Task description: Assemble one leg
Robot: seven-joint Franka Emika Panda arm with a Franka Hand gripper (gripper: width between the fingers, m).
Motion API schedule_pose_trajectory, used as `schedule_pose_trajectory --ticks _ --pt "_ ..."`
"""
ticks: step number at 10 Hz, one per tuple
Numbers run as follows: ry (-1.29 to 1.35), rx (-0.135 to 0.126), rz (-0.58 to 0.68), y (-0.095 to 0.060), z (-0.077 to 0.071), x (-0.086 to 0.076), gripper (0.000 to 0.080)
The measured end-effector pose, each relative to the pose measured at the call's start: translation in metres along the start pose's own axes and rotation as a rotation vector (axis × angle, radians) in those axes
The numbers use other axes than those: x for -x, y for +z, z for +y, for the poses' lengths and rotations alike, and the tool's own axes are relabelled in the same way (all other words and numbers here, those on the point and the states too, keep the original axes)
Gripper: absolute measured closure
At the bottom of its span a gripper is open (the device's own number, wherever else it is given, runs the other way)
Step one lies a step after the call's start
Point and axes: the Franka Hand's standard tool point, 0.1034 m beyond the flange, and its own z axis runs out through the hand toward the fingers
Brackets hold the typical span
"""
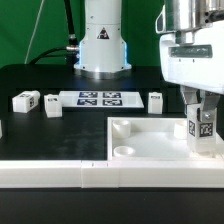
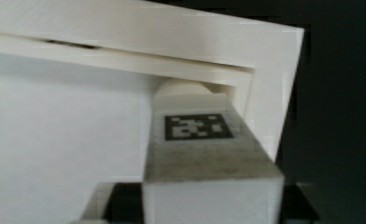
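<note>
My gripper (image 1: 201, 112) is shut on a leg (image 1: 203, 126), a small white post with a black-and-white tag on its face. I hold it upright over the near right corner of the large white tray-like piece (image 1: 140, 133), by the tray's right rim. In the wrist view the held leg (image 2: 205, 135) fills the middle, its far end meeting the tray's raised rim (image 2: 144, 60). Whether the leg's end sits in a corner socket is hidden. A round socket (image 1: 123, 150) shows at the tray's near left corner.
Four loose legs lie on the black table: three (image 1: 25, 100) (image 1: 51, 104) at the exterior view's left and one (image 1: 156, 101) behind the tray. The marker board (image 1: 98, 98) lies in front of the robot base (image 1: 101, 50). A white front rail (image 1: 60, 175) runs along the near edge.
</note>
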Motion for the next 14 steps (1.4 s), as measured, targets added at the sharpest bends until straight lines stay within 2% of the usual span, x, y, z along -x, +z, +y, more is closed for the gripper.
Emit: schedule_pose_trajectory --ticks 1,2,3,5,10,11,13,14 --pt "0.09 0.001 -0.009 0.0 0.001 0.002 0.0504" --pt "0.029 0.001 -0.009 0.0 0.001 0.002 0.0429" --pt "-0.012 0.001 -0.01 0.001 0.001 0.003 0.0429" --pt "-0.185 -0.002 -0.011 0.0 0.0 0.004 0.018" --pt "-0.888 0.012 0.003 -0.002 -0.005 0.015 0.015" --pt "-1.013 0.022 0.009 -0.001 -0.004 0.016 0.015" --pt "-1.25 0.064 -0.001 0.0 0.0 0.013 0.015" --pt "-1.35 0.067 -0.001 -0.001 0.0 0.01 0.015"
